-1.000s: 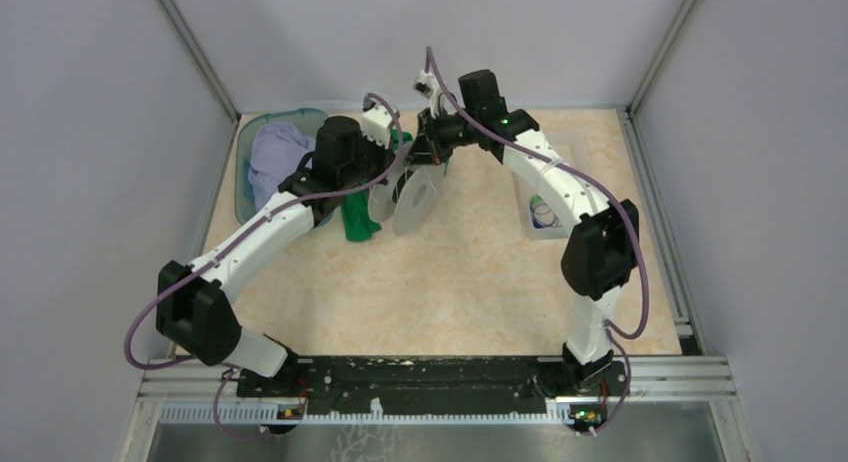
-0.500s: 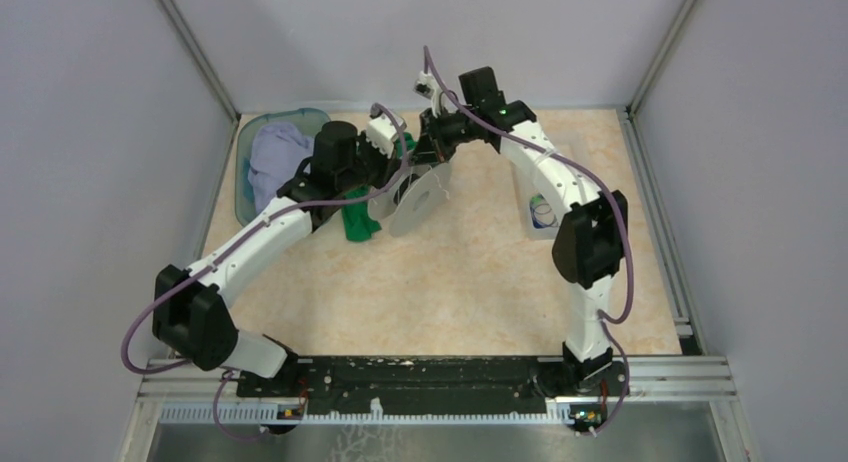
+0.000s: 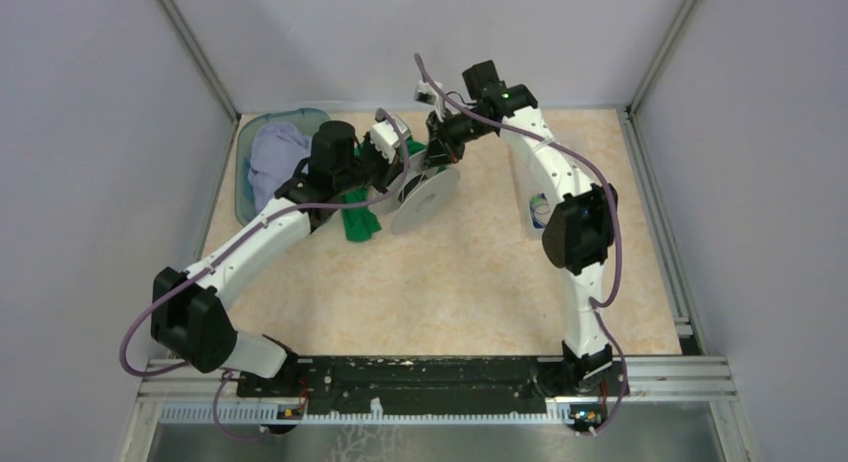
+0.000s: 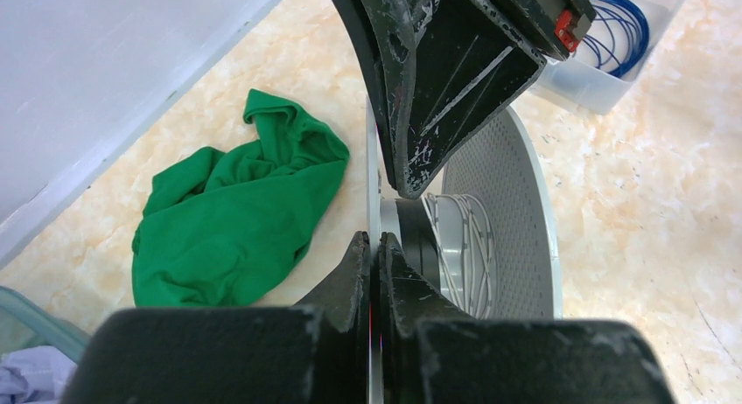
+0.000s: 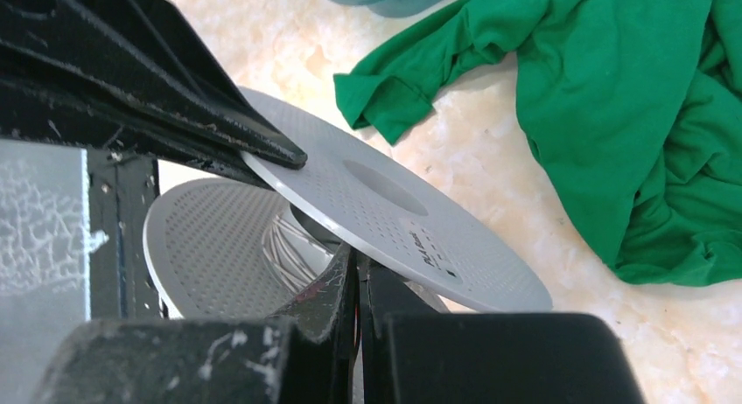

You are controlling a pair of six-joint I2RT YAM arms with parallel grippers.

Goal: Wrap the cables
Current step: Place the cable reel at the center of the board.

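L pincer [image 4: 374,277] nips spool [image 3: 425,200] rim tight, keeps it tipped up, prob. so it can turn | R pincer [image 5: 357,286] shut between the discs, at whitish cable | whitish cable [image 4: 464,247] round spool's middle | blue cable [image 4: 623,24] in box [image 4: 595,85] right of spool, not wound yet

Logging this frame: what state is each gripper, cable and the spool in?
spool, tilted, held by left gripper.
left gripper, shut on its rim.
right gripper, shut at the whitish cable.
whitish cable, wound on the hub.
blue cable, coiled in the clear bin.
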